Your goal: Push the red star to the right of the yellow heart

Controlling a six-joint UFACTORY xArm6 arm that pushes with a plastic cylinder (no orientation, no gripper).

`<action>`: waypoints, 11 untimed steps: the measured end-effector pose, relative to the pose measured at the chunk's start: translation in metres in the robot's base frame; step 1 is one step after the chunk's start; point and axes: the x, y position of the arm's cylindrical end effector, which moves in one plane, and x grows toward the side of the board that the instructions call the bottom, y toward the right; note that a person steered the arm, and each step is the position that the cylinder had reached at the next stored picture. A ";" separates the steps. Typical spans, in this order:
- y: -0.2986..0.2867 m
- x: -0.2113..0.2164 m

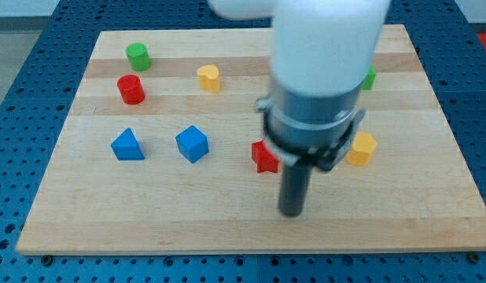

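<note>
Resting my tip (292,212) just below-right of the red star (263,158).

The arm (322,47) comes down from the top of the frame, right of centre, its white housing ending in a grey collar. The dark rod hangs upright below it; my tip (292,213) sits at lower centre

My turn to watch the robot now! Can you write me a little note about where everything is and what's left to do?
My tip rests on the board, just below and to the view's right of the red star, partly hidden by the arm.
The yellow heart sits up toward the view's top, left of the star.
Done: nothing visibly finished; the star is far below the heart.
Left: push the star up until it sits just right of the heart.
</note>
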 end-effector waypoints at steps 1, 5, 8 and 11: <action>-0.002 -0.002; -0.041 -0.171; -0.014 -0.139; -0.078 -0.215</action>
